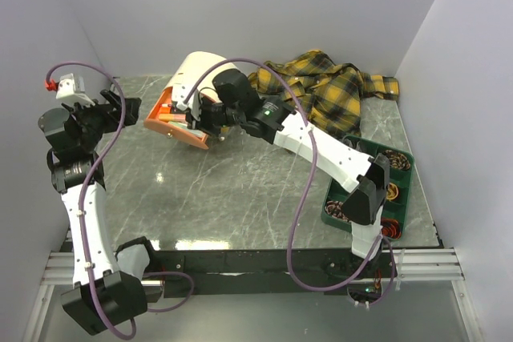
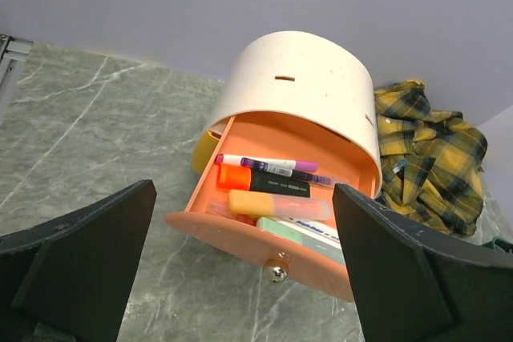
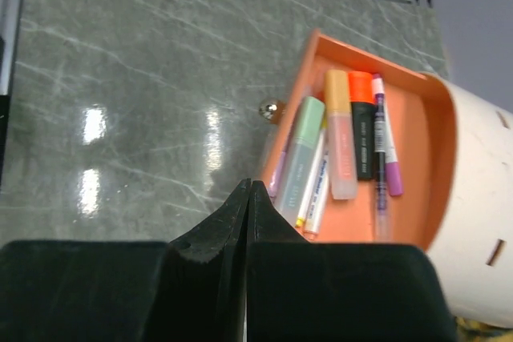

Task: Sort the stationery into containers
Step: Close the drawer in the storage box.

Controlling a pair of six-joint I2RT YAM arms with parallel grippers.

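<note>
Sorting the stationery: judged to be the step in hand, with the drawer left open; its contents lie settled and neither hand carries anything.

Item: cream drawer box, resting on the table toward the back, tipped slightly. Its orange drawer is drawn out, with the knob outermost.

Contents: green highlighter, peach highlighter, orange-and-black marker, purple pen. All lie lengthwise and inside the rim.

Right hand: fingers pressed together, holding nothing. It is poised over the drawer's front edge just beside the green highlighter, with the knob a little beyond the tip. Whether it touches cannot be told.

Left hand: fingers spread wide, empty, well apart from the box and facing the drawer front.

Handling note: keep the fingertips clear of the orange front near the knob and leave the drawer open. An off-centre push would likely swing the light box, so brace it if needed.
</note>
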